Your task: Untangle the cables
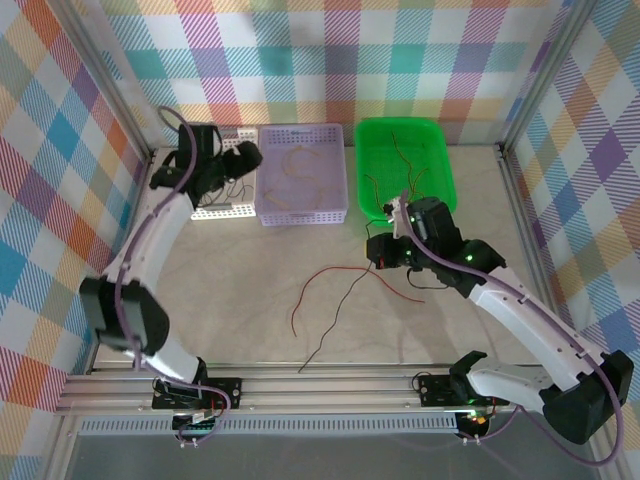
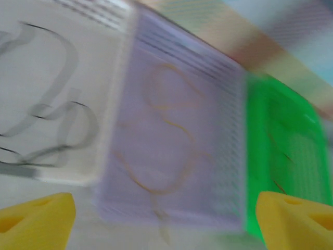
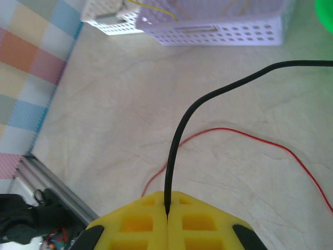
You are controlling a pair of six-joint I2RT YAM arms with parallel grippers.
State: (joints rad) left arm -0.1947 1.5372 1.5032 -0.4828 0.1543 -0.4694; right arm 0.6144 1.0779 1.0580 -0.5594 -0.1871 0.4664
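Bench (image 1: 250,290): pale marbled top with three baskets along the far edge.
- Green basket (image 1: 372,180), far right. Largest of the three.
- Lilac basket (image 1: 335,175), middle. It touches or nearly touches the white one.
- White basket (image 1: 222,211), far left. It is partly under the left arm.

Left arm (image 1: 150,240) reaches forward to the far left, and its head is over the white basket. Right arm (image 1: 530,320) is bent inward, with its head over the bench just in front of the green basket.

Left pincer (image 2: 164,208): yellow fingertips (image 2: 34,219) stand wide apart with nothing between them. The wrist view is motion-blurred. It looks down on the white and lilac baskets.

Right pincer (image 3: 167,208): the fingers are pressed together partway along the black cable (image 3: 177,140), which rises from the seam between them and arcs away to the right.

Cables:
- Black cable: held partway along in the right pincer. The overhead view shows one side trailing across the bench toward the near rail.
- Red cable (image 3: 218,129): lies loose on the bench in a long curve and passes under the black one.
- Yellow cables (image 1: 295,160): curled inside the lilac basket.
- Black cables (image 1: 235,190): looped inside the white basket.
- Thin wires (image 1: 400,150): lie in the green basket. Some look red and some orange, but they are too fine to count.
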